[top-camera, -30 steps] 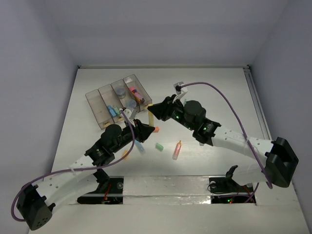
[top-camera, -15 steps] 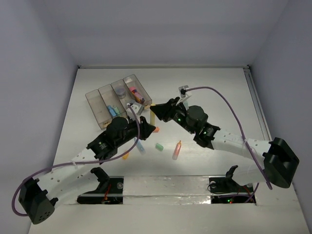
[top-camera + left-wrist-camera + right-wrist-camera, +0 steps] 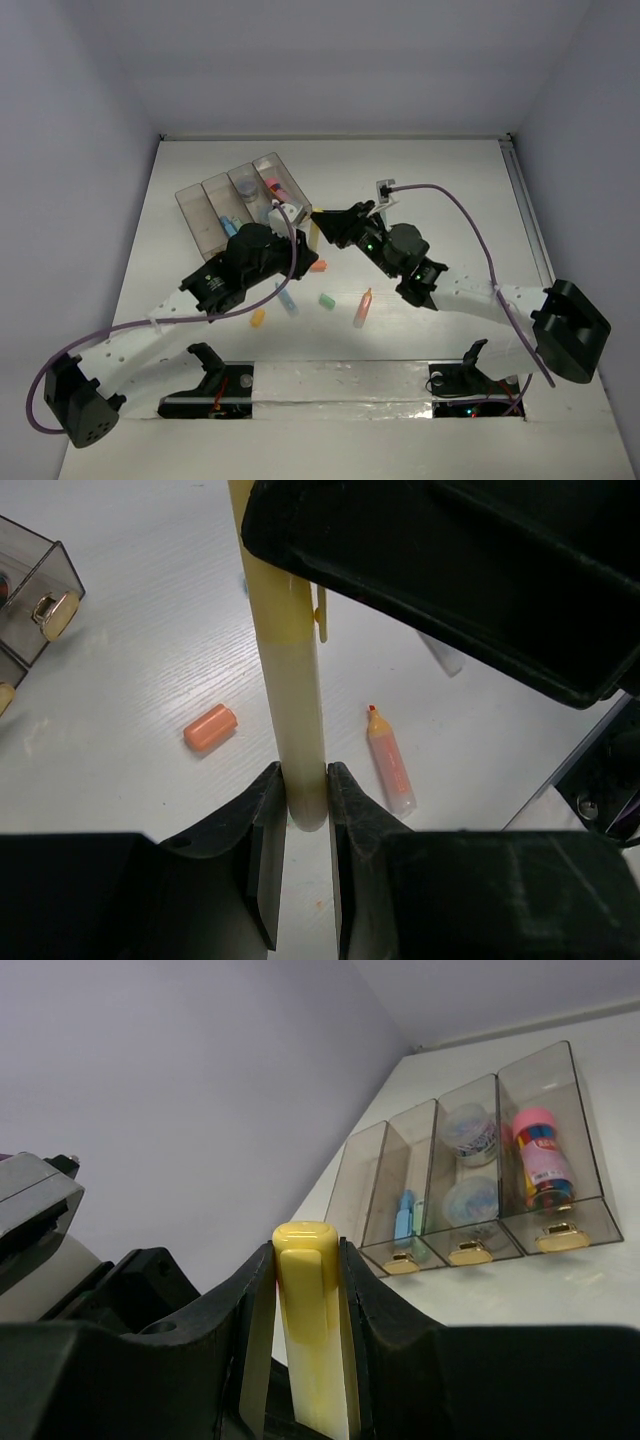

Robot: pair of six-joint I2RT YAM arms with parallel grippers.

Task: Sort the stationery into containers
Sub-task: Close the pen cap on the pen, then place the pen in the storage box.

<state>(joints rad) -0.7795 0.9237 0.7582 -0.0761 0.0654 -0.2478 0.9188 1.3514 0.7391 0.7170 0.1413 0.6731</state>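
My left gripper [image 3: 303,780] pinches the smooth, pale-yellow barrel of a round yellow plastic marker [image 3: 295,680], black pads pressed flat on either side of its lower end. My right gripper [image 3: 307,1250] clamps the same marker by its brighter, glossy cap. So both pairs of jaws are closed on one marker, which is off the white table [image 3: 440,200] and held near its middle, just right of the smoky clear plastic tray [image 3: 432,1170].

The tray sits far left, with four narrow compartments side by side. The rightmost holds a pink-capped piece [image 3: 540,1155], the next holds two round grey pots [image 3: 470,1130], and the one after that a slim blue piece [image 3: 404,1215].

On the table below lie a stubby, rounded orange block [image 3: 210,727] and a peach marker with a red tip [image 3: 390,765]. Nearer me are a small green block [image 3: 326,299] and a thin blue pen [image 3: 287,297].
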